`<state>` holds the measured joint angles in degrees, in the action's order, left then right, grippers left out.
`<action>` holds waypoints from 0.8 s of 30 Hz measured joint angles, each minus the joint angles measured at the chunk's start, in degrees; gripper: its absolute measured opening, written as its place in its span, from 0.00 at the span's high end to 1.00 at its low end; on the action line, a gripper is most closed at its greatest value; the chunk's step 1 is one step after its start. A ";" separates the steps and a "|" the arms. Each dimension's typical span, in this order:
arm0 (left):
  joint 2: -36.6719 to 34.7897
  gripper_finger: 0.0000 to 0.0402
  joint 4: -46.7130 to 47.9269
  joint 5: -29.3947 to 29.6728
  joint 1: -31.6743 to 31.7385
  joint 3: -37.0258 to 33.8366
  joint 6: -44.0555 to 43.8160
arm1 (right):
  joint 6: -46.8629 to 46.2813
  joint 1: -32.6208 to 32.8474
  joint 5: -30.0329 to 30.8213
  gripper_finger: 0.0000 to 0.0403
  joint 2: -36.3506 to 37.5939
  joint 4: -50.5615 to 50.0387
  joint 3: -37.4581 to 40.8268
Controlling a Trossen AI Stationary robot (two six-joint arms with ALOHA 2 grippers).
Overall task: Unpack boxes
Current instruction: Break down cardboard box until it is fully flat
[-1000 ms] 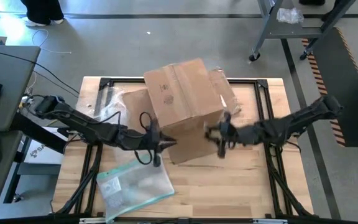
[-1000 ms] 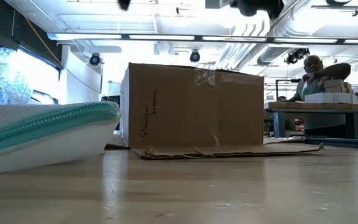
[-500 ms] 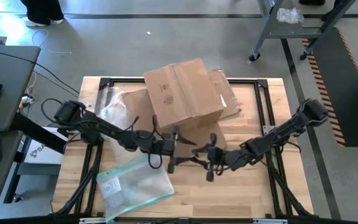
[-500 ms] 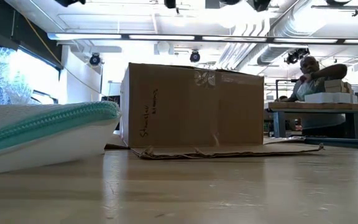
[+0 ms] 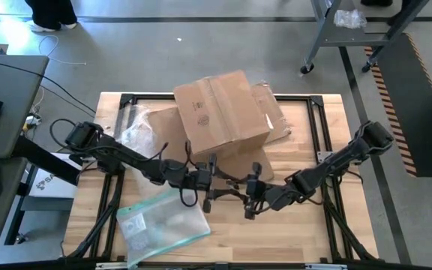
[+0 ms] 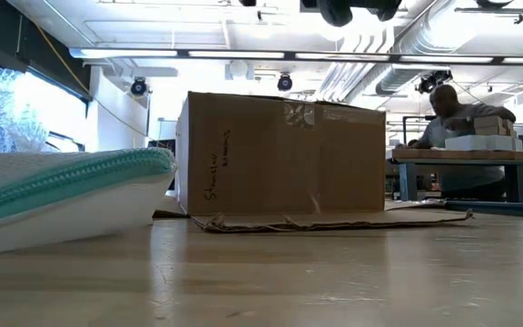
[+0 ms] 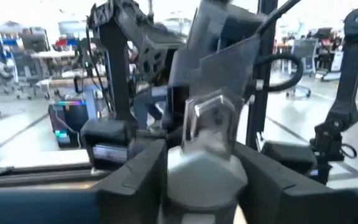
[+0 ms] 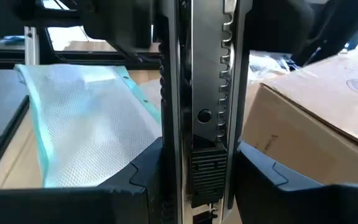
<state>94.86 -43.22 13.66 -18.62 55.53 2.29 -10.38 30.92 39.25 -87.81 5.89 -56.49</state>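
The brown cardboard box (image 5: pixel 220 112) (image 6: pixel 280 154) stands on the far middle of the table, taped seam up. One flap (image 6: pixel 334 221) lies flat on the wood at its near side. In front of it my two grippers meet tip to tip. My left gripper (image 5: pixel 227 189) (image 7: pixel 201 168) points toward the table's right, and my right gripper (image 5: pixel 248 196) (image 8: pixel 197 168) points toward its left. Between them is a long dark box cutter (image 8: pixel 207 93) with a notched slider track. Each gripper is shut on it. My left gripper has the cutter's grey end (image 7: pixel 207 155) between its two fingers and comes at it level from the table's left. The piece fills the gap between them and is clear of the table. My right gripper pinches the cutter's dark body (image 8: pixel 207 149) between its two fingers, level from the table's right. The cutter lies along the fingers and sticks out past their tips.
A clear pouch with a teal edge (image 5: pixel 163 221) (image 8: pixel 86 118) lies on the near left of the table. Bubble wrap (image 5: pixel 137 135) sits to the left of the box. A person (image 6: pixel 457 104) works at a bench in the room behind. Bare wood (image 5: pixel 291 232) shows at near right.
My right gripper has left the box's near right side and moved toward the near edge and to the left. My left gripper has moved right, toward it. The two now meet in front of the box. The box has stayed where it was.
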 joint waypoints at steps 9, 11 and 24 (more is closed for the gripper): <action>-0.42 0.72 2.96 2.68 -1.89 0.02 1.17 | -1.42 0.25 -0.83 0.67 -0.03 -2.45 -0.01; -1.04 0.72 3.77 4.65 -2.70 -0.08 0.92 | 0.92 0.25 -0.62 0.56 -0.02 -3.58 -0.13; -3.31 0.72 3.02 7.58 -6.59 -0.11 4.06 | 6.06 1.11 -1.63 0.22 -4.26 11.87 1.14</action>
<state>91.55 -40.20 21.24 -25.21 55.42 6.35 -4.32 32.04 37.62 -92.07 17.76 -55.34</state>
